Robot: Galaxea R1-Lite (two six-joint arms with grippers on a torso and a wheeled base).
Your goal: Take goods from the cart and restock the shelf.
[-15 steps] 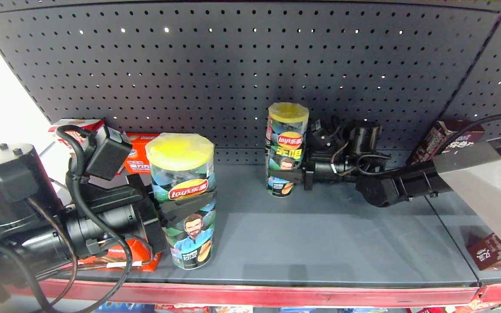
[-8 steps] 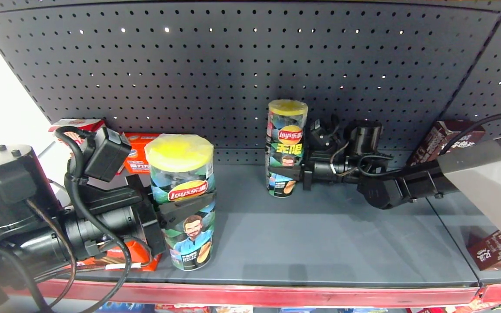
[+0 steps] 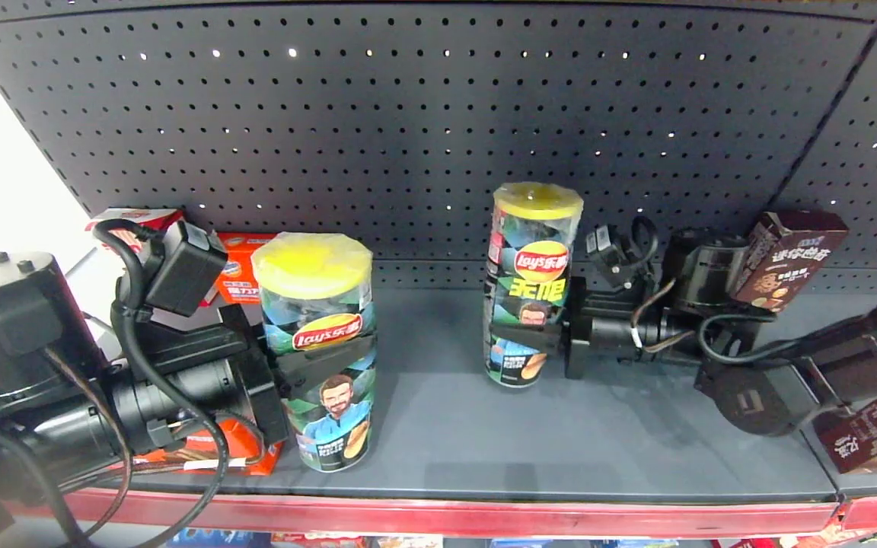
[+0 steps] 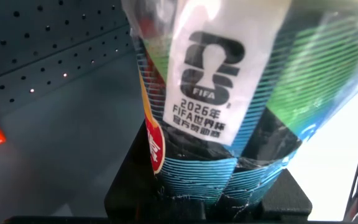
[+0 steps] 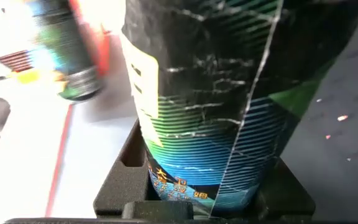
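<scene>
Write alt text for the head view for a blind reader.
The left gripper clamps the front chip can, upright near the front edge of the dark shelf; the right gripper clamps the rear chip can, upright farther back. Orange boxes sit at the left, brown boxes at the right.

Arms (image 3: 172, 388), left end effector (image 3: 328, 364) and looping cables (image 3: 128, 335) are black.
</scene>
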